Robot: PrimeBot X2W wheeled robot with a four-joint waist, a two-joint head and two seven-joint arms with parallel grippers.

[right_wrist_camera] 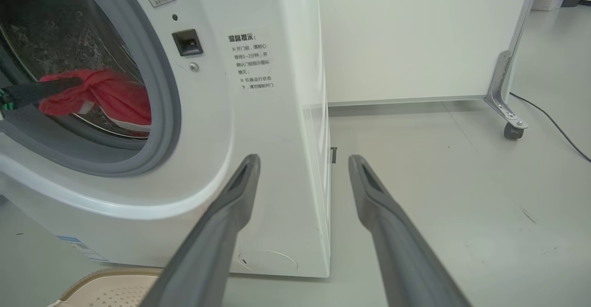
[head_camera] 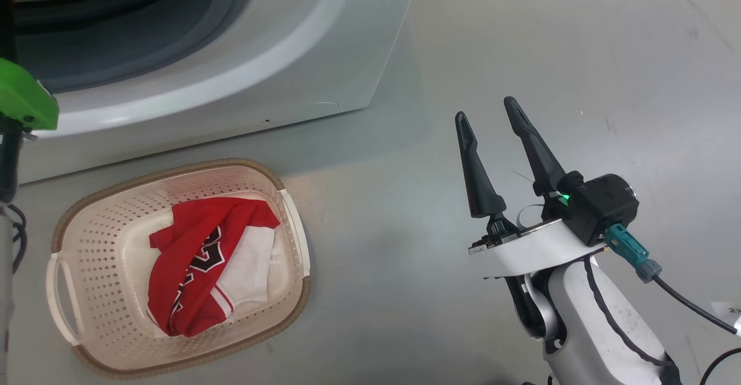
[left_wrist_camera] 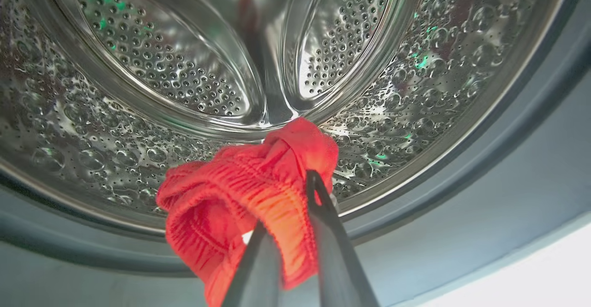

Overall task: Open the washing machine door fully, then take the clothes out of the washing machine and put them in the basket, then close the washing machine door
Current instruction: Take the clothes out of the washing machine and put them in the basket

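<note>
The washing machine (head_camera: 301,55) stands with its opening uncovered; its door is out of view. Inside the steel drum (left_wrist_camera: 138,67), my left gripper (left_wrist_camera: 286,205) is shut on a bunched red piece of the clothes (left_wrist_camera: 240,191), lifted off the drum wall. In the right wrist view that red garment (right_wrist_camera: 115,97) hangs at the mouth, pinched by the dark left fingers (right_wrist_camera: 41,92). The cream basket (head_camera: 173,172) sits on the floor in front of the machine and holds a red and white garment (head_camera: 197,257). My right gripper (head_camera: 485,109) hovers open over bare floor to the machine's right, holding nothing.
The grey rubber gasket (right_wrist_camera: 161,127) rings the opening. A white panel (right_wrist_camera: 415,34) on a castor bracket (right_wrist_camera: 508,113) stands behind the machine's right side, with a black cable (right_wrist_camera: 554,124) on the floor. Grey floor (head_camera: 521,37) stretches to the right.
</note>
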